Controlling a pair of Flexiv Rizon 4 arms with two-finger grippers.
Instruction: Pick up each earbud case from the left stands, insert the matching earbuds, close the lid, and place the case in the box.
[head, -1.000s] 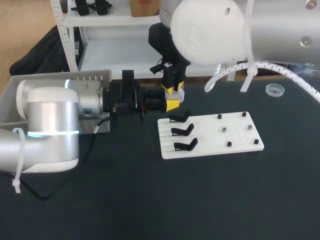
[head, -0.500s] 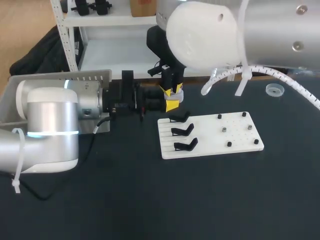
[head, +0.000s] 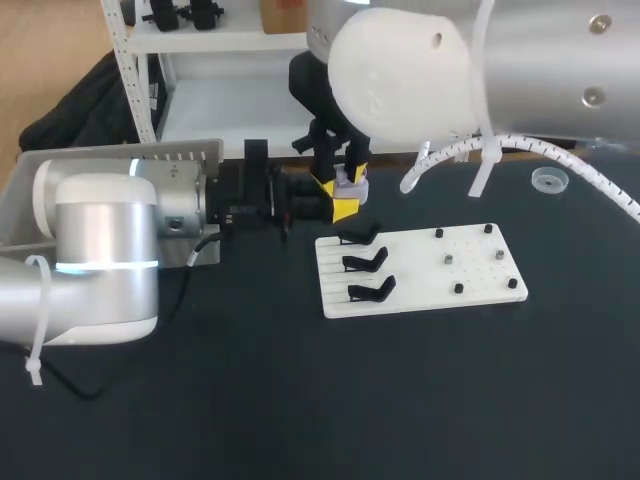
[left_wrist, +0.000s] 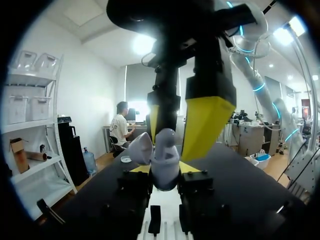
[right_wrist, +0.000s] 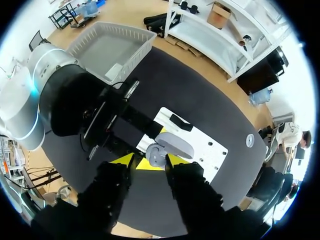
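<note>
Left gripper (head: 335, 198) (left_wrist: 165, 172): reaching in level from the left, pinched from two sides on the lower body of a small, rounded, pale lilac-grey plastic earbud case (head: 352, 180) (left_wrist: 164, 160) (right_wrist: 167, 145).

Earbud case: held in the air above the black table (head: 300, 400), just beyond the far left corner of a white rectangular plastic plate (head: 420, 280). Lid hinged open and tilted to one side.

Right gripper (head: 341, 172) (right_wrist: 149, 161): directly over the earbud case, pointing down. Fingers spread apart, one to each side of the case's upper part.

On the left part of the plate: three black angled stands (head: 365, 261) in a row. On the right part: several small dark pieces, too small to identify.

Grey plastic box (head: 170, 153) (right_wrist: 100, 50): at the far left of the table, behind the left arm, well apart from the earbud case.

Small clear round disc (head: 549, 180) (right_wrist: 249, 140): flat on the table at the far right, well apart from the plate.
</note>
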